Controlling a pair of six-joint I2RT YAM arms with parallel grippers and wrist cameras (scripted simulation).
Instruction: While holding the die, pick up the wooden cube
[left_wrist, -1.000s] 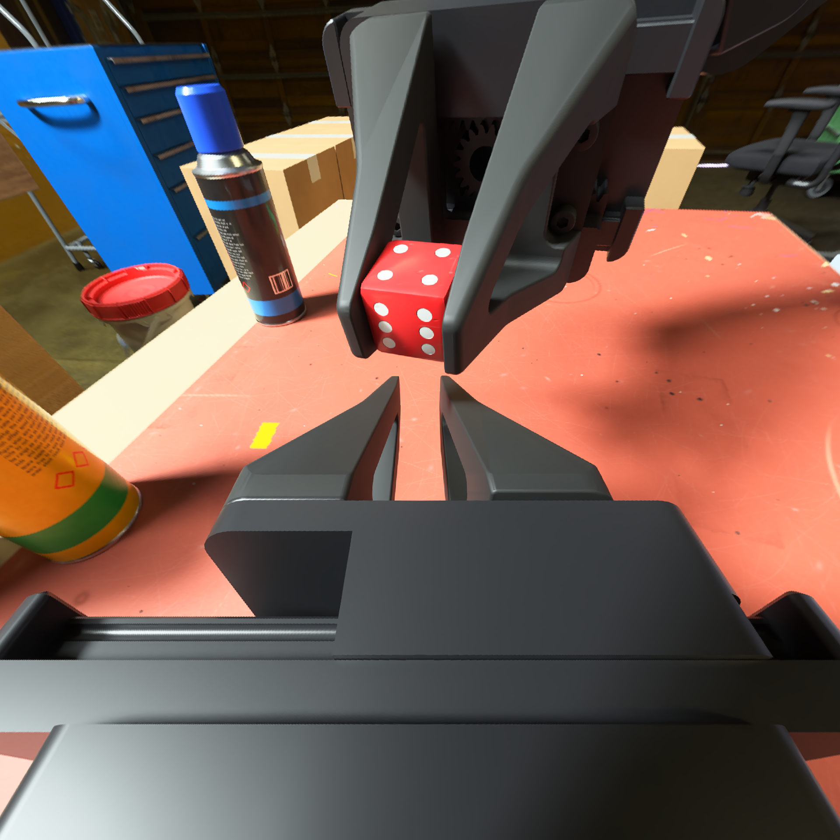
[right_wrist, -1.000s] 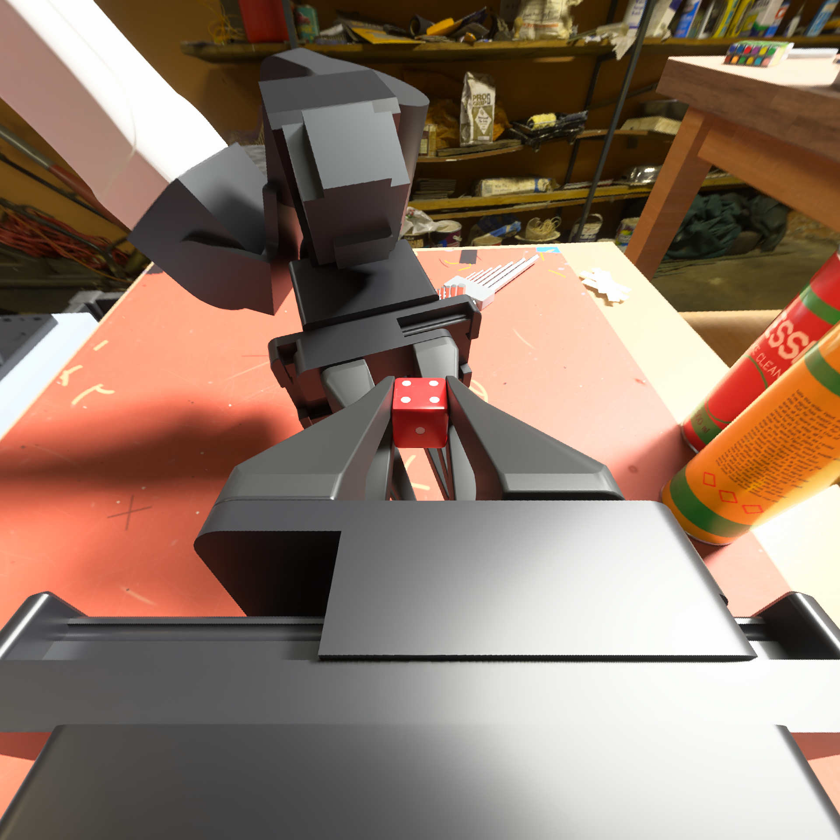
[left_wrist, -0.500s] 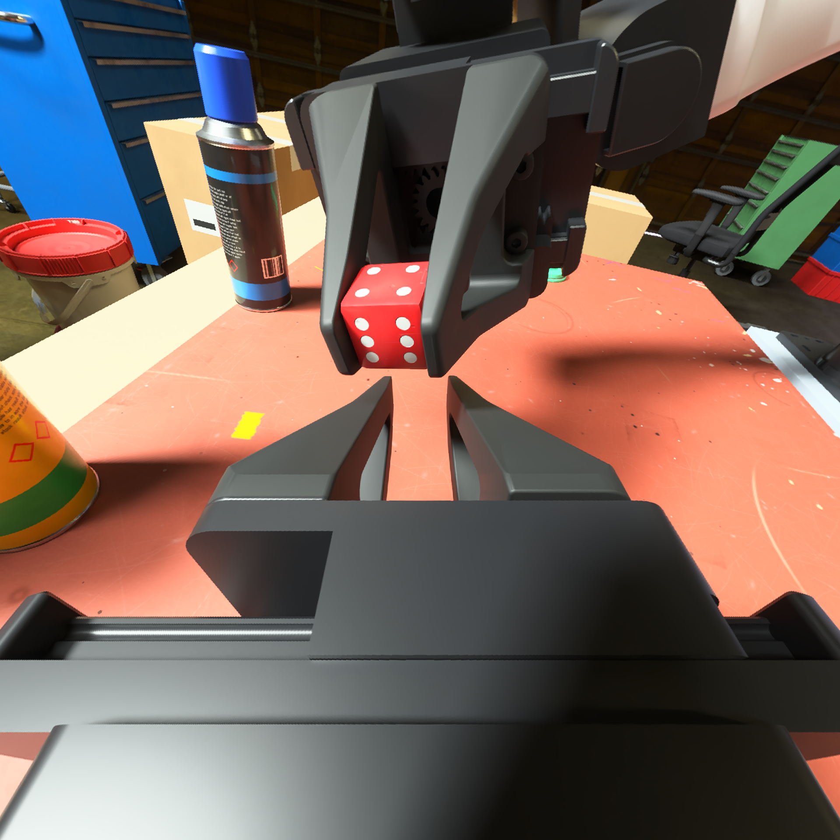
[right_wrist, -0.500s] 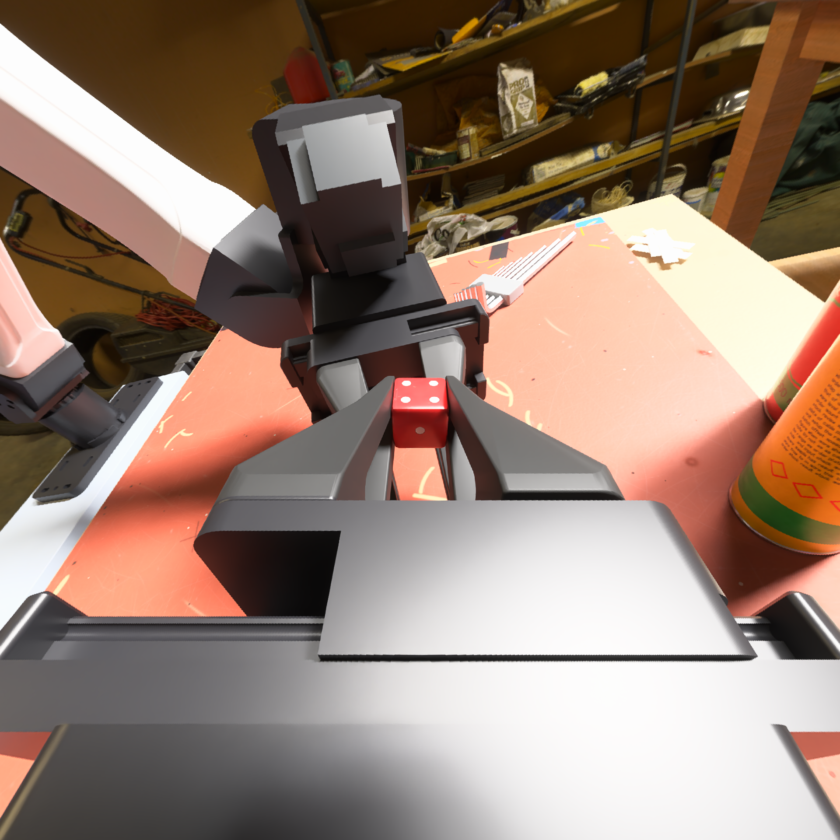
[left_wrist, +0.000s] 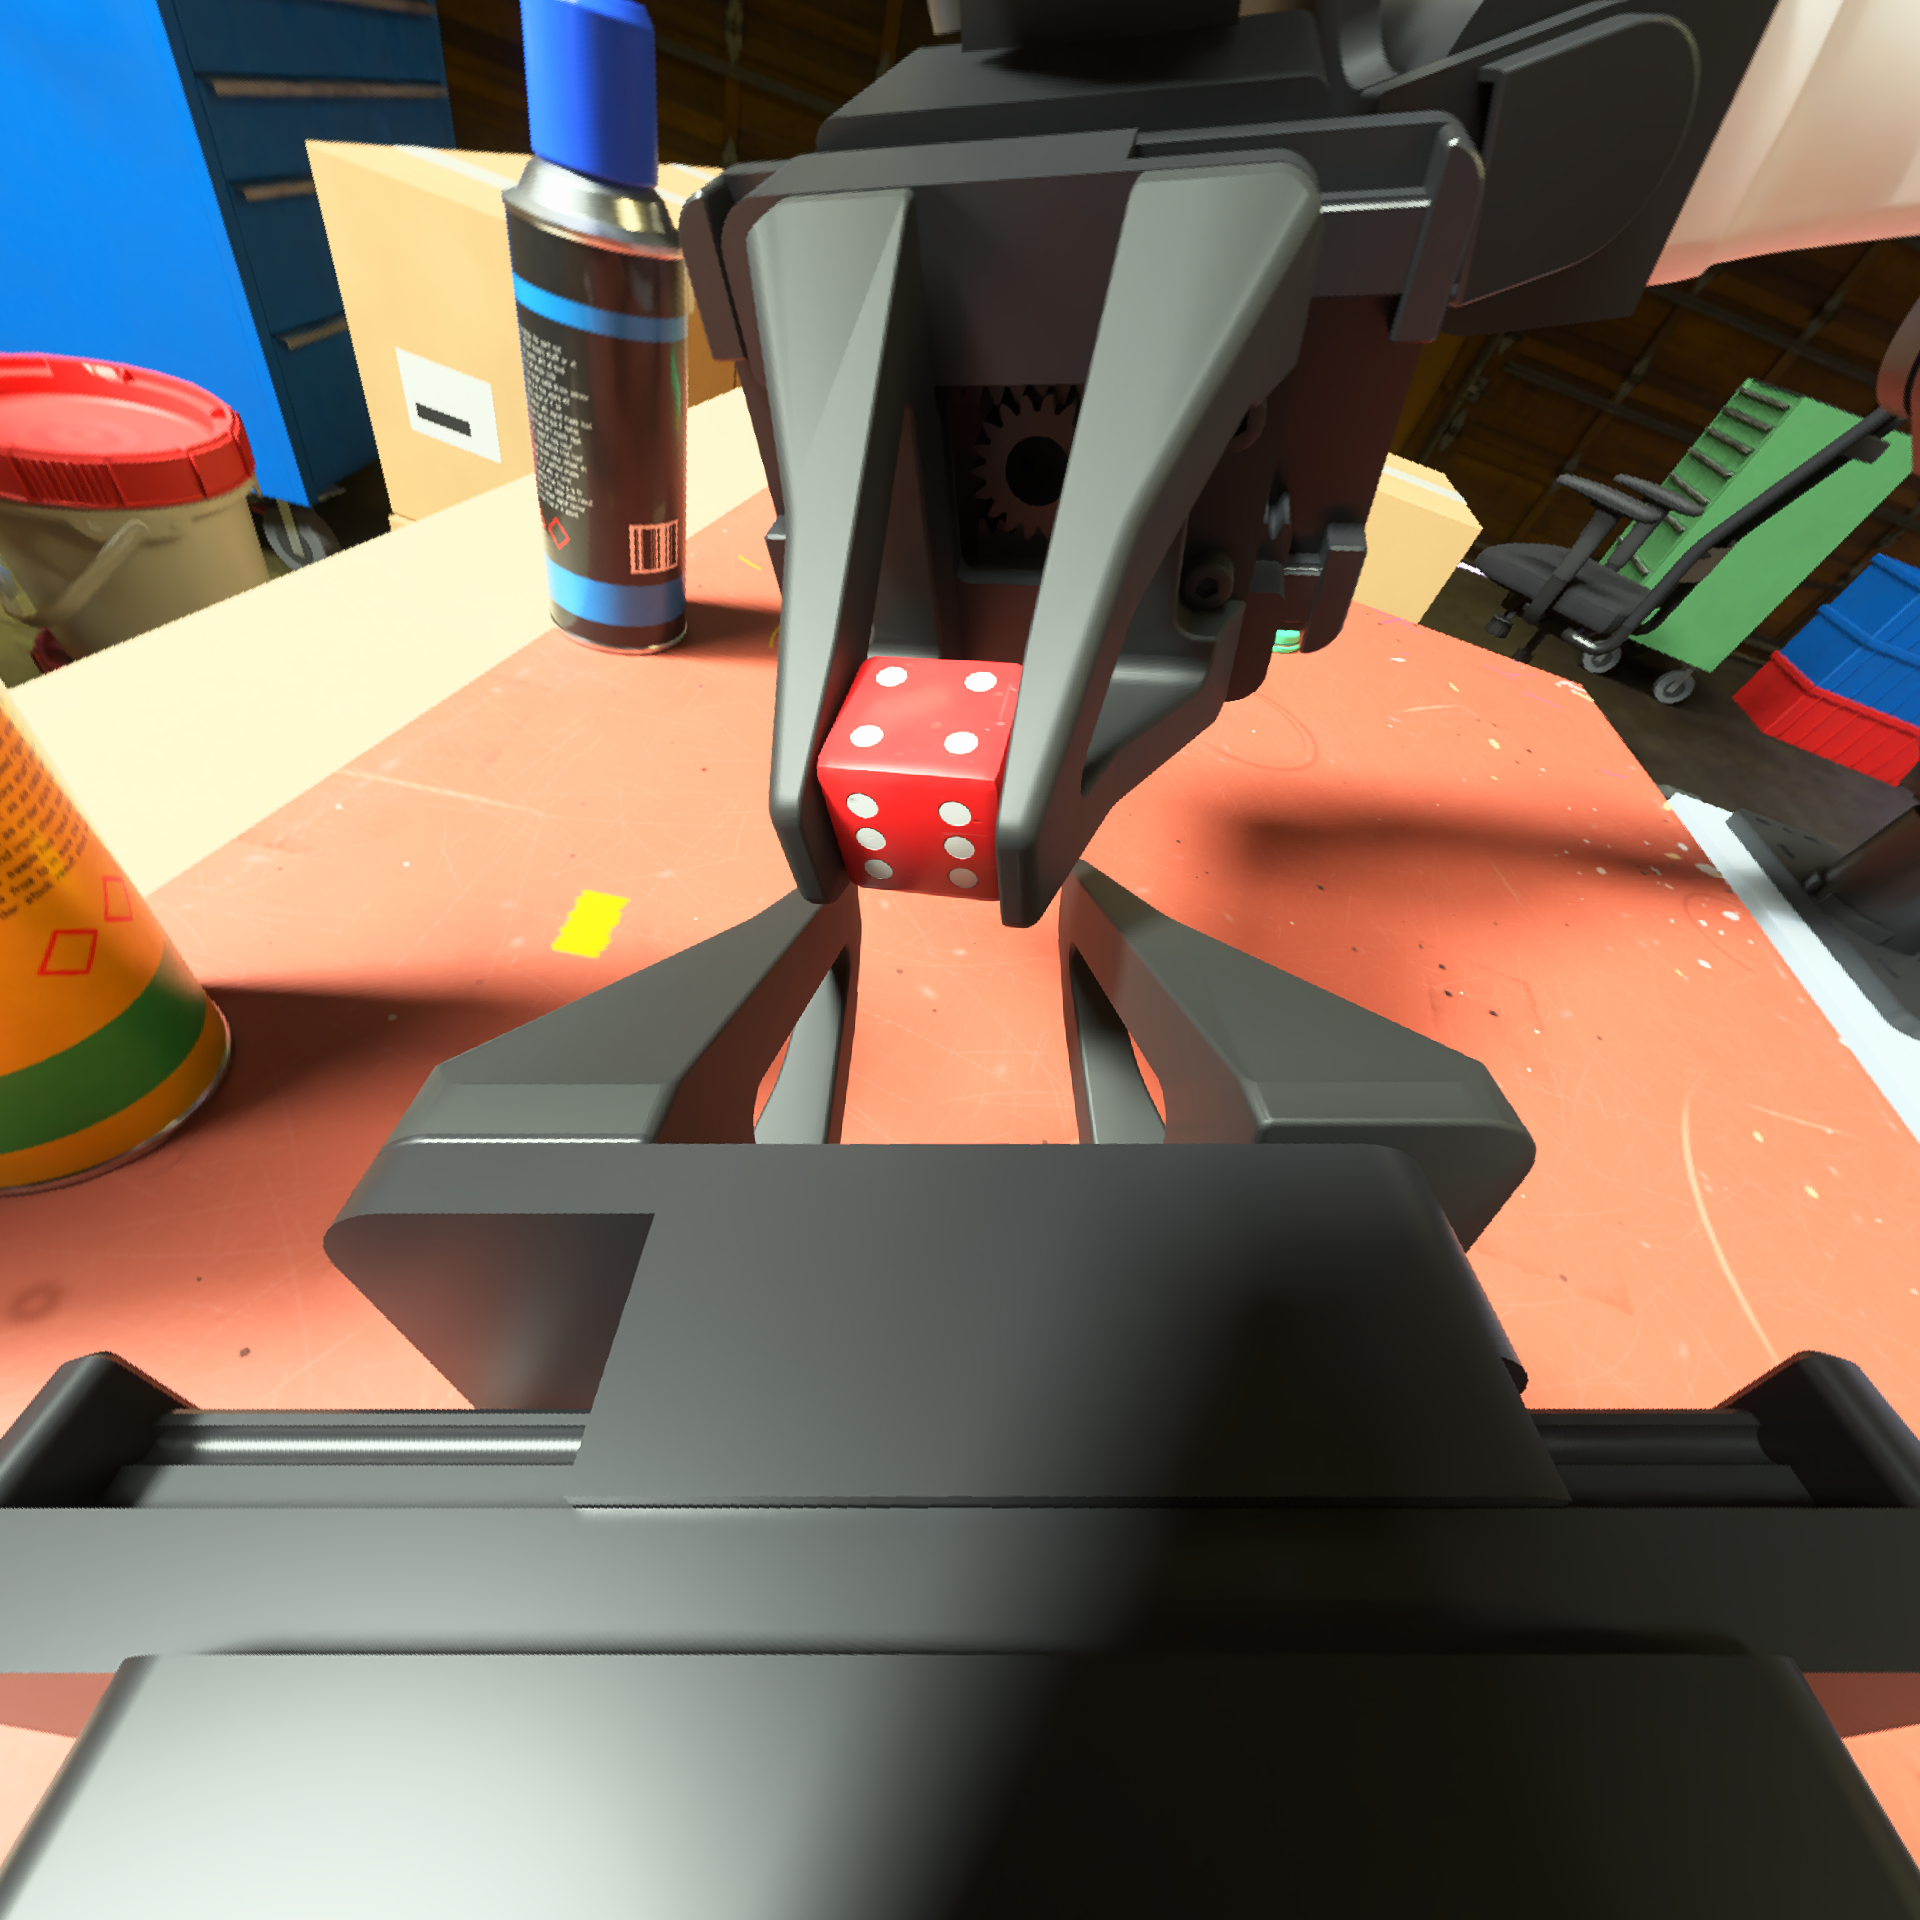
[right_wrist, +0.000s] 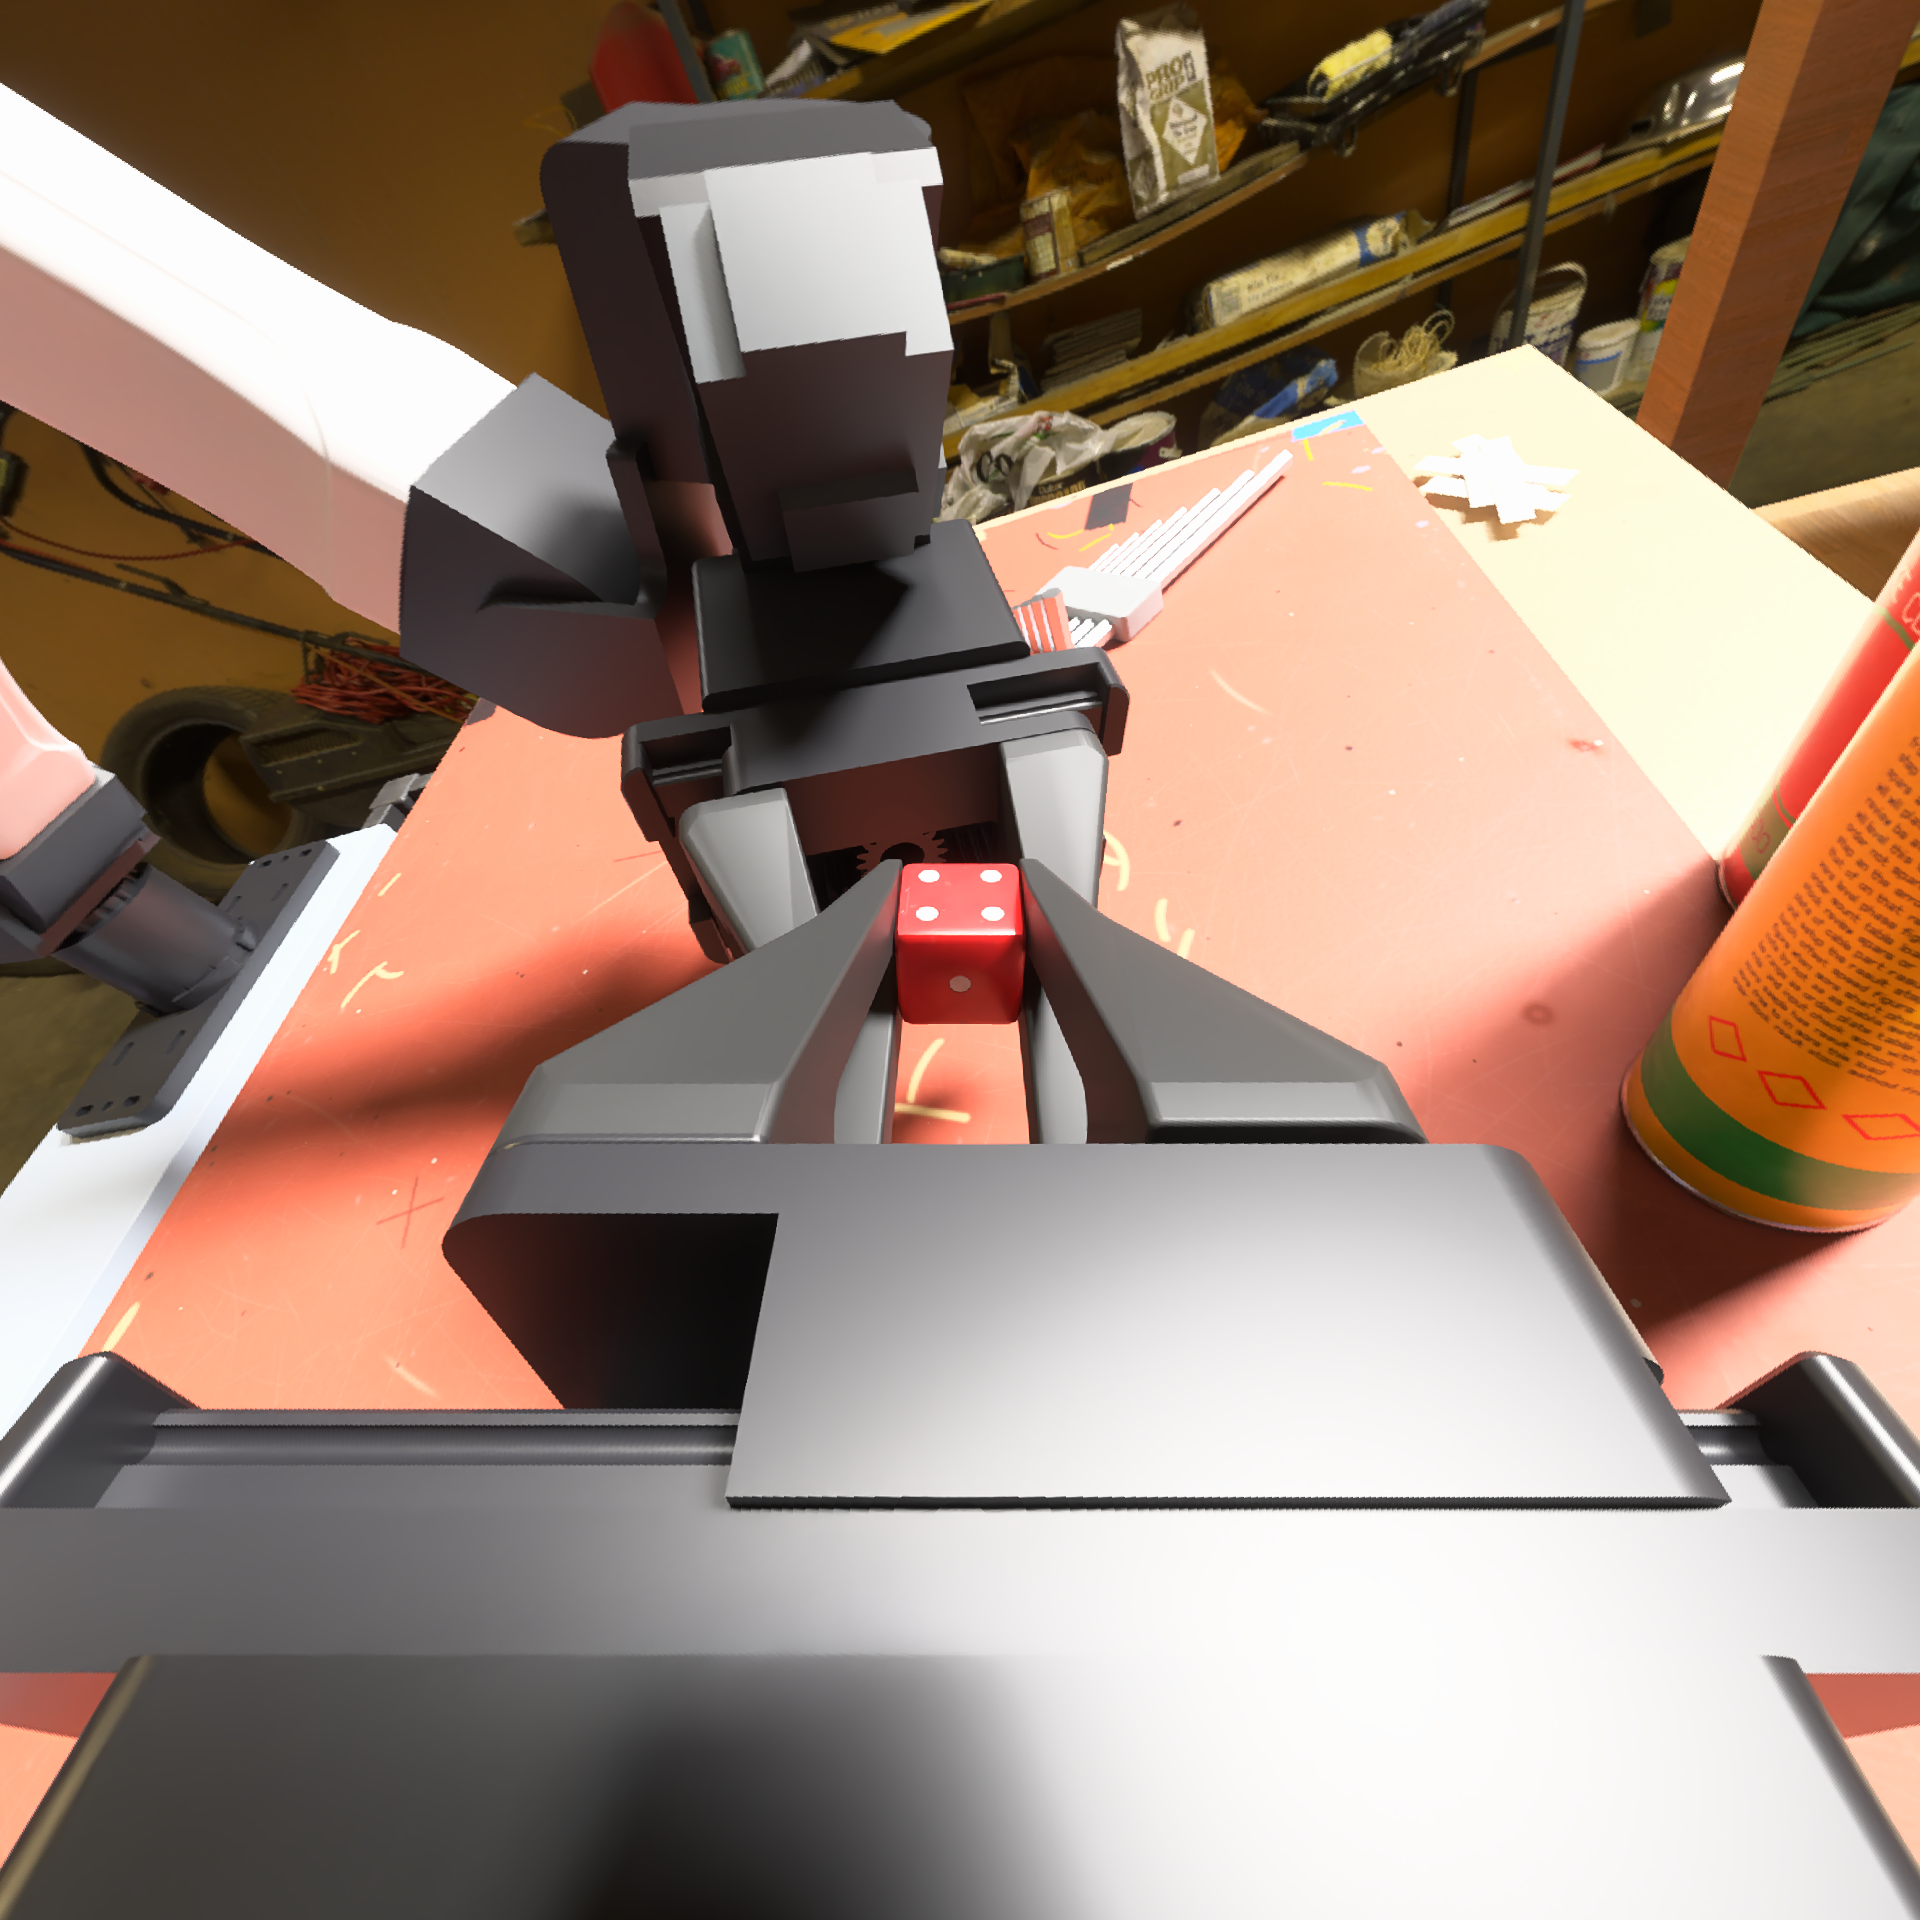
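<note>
A red die with white pips (right_wrist: 958, 940) is held between the fingers of my right gripper (right_wrist: 961, 883), which is shut on it just above the salmon table mat (right_wrist: 1351, 831). In the left wrist view the die (left_wrist: 914, 790) hangs in the right gripper's downward-pointing fingers (left_wrist: 831, 623). My left gripper (left_wrist: 951, 914) faces it, open and empty, with its fingertips right next to the right gripper's tips. The gap between them is about as wide as the die. No wooden cube shows in either view.
A blue-capped spray can (left_wrist: 608, 416) stands at the mat's far left edge. An orange can (left_wrist: 83, 987) stands near the left gripper, also in the right wrist view (right_wrist: 1808, 987), with a red can (right_wrist: 1870, 675) behind it. A white comb-like tool (right_wrist: 1143, 561) lies beyond.
My left gripper's fingers have spread from nearly shut to about the die's width. The two grippers have drawn closer, tip to tip. The right gripper keeps hold of the die.
</note>
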